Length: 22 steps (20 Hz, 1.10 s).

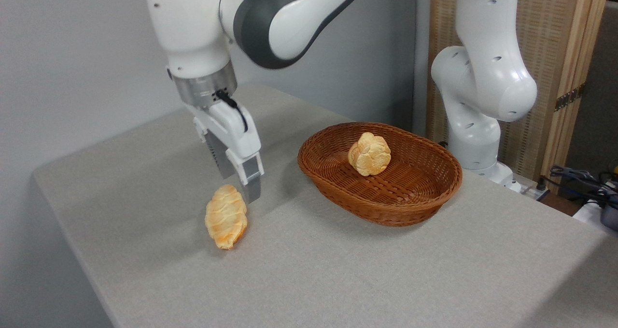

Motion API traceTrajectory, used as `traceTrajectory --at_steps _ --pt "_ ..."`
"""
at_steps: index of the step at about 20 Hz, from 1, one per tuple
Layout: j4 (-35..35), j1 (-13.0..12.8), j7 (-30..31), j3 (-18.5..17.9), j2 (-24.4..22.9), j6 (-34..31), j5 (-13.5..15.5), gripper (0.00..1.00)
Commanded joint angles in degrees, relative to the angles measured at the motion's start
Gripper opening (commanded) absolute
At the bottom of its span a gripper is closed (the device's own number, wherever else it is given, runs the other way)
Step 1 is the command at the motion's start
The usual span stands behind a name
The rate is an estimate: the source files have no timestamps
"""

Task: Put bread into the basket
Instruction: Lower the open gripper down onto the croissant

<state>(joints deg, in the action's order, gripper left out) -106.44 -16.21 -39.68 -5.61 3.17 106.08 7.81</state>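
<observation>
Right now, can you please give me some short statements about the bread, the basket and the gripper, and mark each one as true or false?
1. The bread lies on the table, outside the basket. True.
2. The basket is empty. False: a round knobbly bun sits inside it.
3. The gripper holds the bread in the air. False: the bread rests on the table and the gripper is just beside its upper right end, holding nothing.
4. The basket is to the right of the bread. True.
5. The bun in the basket is darker than the basket. False: it is pale golden and the basket is brown.
</observation>
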Motion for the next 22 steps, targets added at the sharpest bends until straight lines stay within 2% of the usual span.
traceTrajectory --at_steps 1,11,17,18,20,21,22 --pt "0.1 -1.3 1.9 0.0 2.1 3.1 1.0 1.00" --pt "0.2 -2.0 2.0 0.1 8.5 10.8 0.3 1.00" --pt "0.1 -3.2 1.9 0.4 10.0 11.2 0.1 1.00" --pt "0.1 -3.2 1.5 0.5 10.1 11.1 0.0 0.89" --pt "0.1 -3.2 1.4 0.5 10.2 10.9 0.0 0.39" --pt "0.1 -3.2 1.2 0.5 10.2 10.7 0.0 0.28" --pt "0.1 -3.2 1.2 0.5 10.2 10.6 0.0 0.23"
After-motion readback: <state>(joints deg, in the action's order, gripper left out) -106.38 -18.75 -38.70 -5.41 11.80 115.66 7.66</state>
